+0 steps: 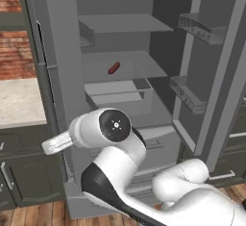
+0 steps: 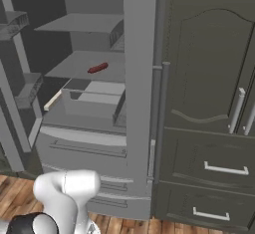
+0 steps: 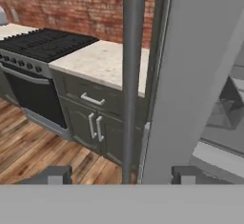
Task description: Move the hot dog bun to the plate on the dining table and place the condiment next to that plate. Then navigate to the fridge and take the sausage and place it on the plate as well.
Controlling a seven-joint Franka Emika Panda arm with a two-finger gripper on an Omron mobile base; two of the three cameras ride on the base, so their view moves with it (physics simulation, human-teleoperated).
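The fridge (image 1: 144, 76) is stood before by the base, and both of its upper doors are swung wide, so the drive to the fridge and the opening of it can be judged done. The sausage (image 1: 114, 68) is seen lying on the middle shelf (image 1: 125, 64), toward the shelf's 9 o'clock side in the left base view and near its 3 o'clock side in the right base view; it is untouched and well apart from the arm.

The tool (image 3: 121, 174) is held spread apart, and nothing is gripped by it. In the hand view the vertical door handle (image 3: 132, 75) is seen running straight up between the two finger tips, with a gap at either side, so the handle is judged to be let go rather than clamped. The stove (image 3: 43, 44) and the stone-topped counter (image 3: 102, 63) are seen beyond, toward 10 o'clock.

The bun, the plate, the condiment and the dining table are not among what is pictured, so whether the first half of the task is finished cannot be told. What is left, as judged from the pictures: the tool must be drawn off the handle, the sausage reached and taken, and then carried to the plate.
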